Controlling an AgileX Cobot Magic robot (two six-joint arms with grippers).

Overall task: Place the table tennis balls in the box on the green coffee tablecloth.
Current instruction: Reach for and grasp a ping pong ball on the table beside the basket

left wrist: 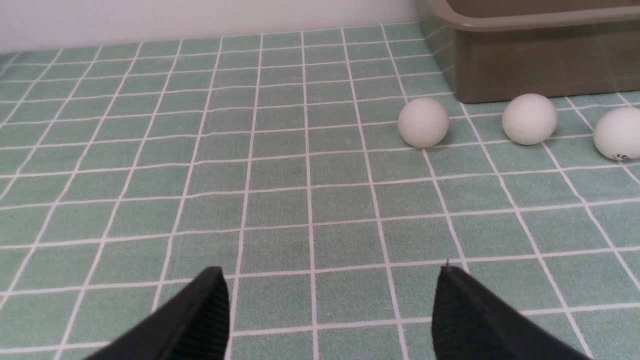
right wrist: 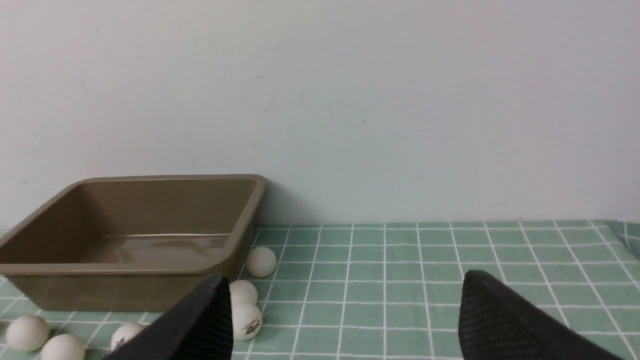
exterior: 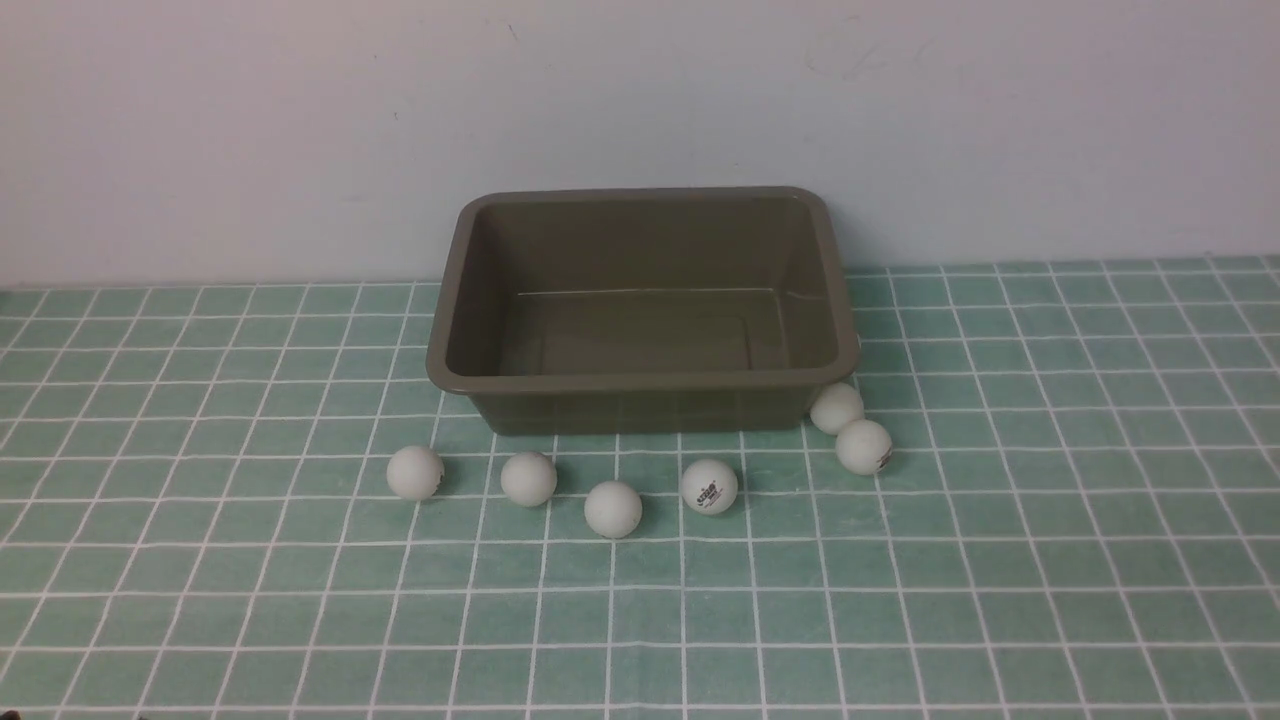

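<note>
The olive-brown box (exterior: 642, 381) stands empty on the green coffee tablecloth (exterior: 1000, 560) near the wall. Several white table tennis balls lie on the cloth along its front: a row from one ball (exterior: 415, 472) to a logo ball (exterior: 709, 486), and two more (exterior: 837, 408) by its right corner. Neither gripper shows in the front view. In its wrist view my left gripper (left wrist: 331, 270) is open and empty, low over the cloth, short of the nearest ball (left wrist: 423, 122) and the box (left wrist: 535, 70). My right gripper (right wrist: 346, 276) is open and empty, to the right of the box (right wrist: 125, 269) and its corner balls (right wrist: 261, 261).
A plain pale wall (exterior: 640, 100) rises right behind the box. The checked cloth stretches wide on both sides and in front of the balls. At the far right of the right wrist view the cloth's edge (right wrist: 625, 235) folds down.
</note>
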